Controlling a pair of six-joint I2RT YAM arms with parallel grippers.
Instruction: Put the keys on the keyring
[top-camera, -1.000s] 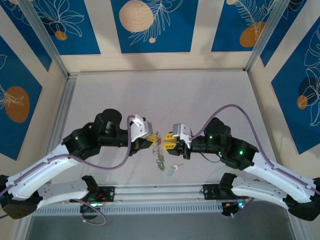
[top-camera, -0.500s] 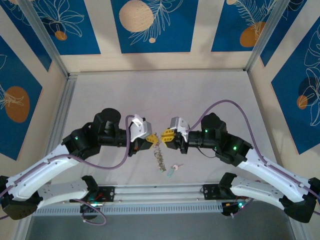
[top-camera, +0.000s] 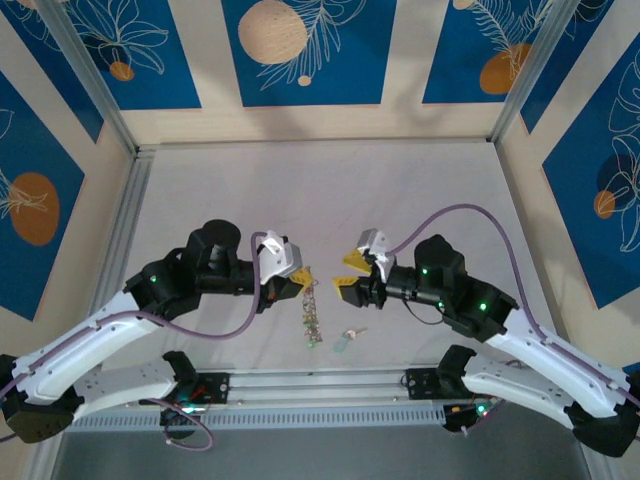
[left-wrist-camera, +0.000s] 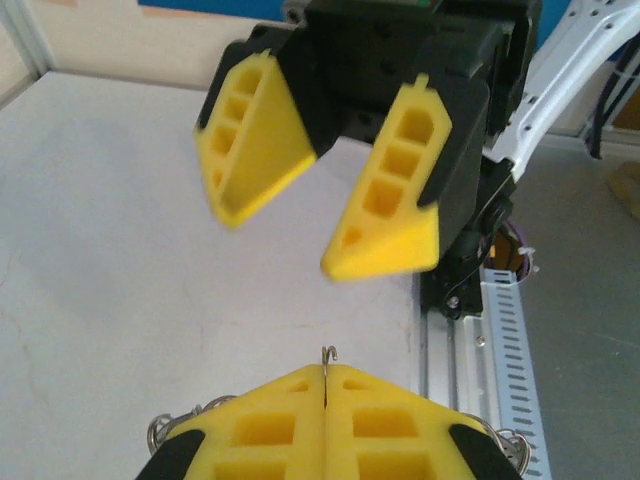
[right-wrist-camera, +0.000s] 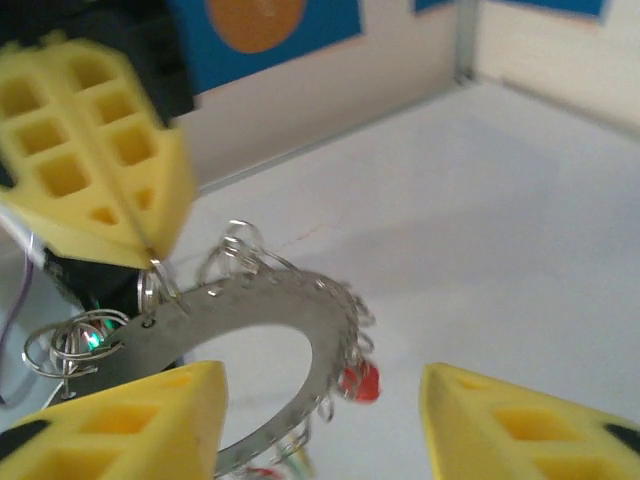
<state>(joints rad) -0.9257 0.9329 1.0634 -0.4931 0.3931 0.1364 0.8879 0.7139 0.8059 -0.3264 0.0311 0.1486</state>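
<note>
Near table (top-camera: 420, 190) centre, the left gripper (top-camera: 300, 275) is clenching the keyring (right-wrist-camera: 305, 305), several small wire rings (top-camera: 316, 325) hanging. The right gripper (top-camera: 350, 272) is gaping empty; one loose key (top-camera: 345, 341) is lying at five o'clock.

No readable text, label, brand mark, number or sign in any view. The blue wall panels (top-camera: 340, 60) carry a leaf-and-disc pattern only, with no lettering. The keyring (right-wrist-camera: 260, 298) face is too blurred in the right wrist view to tell whether it bears any marking.
</note>
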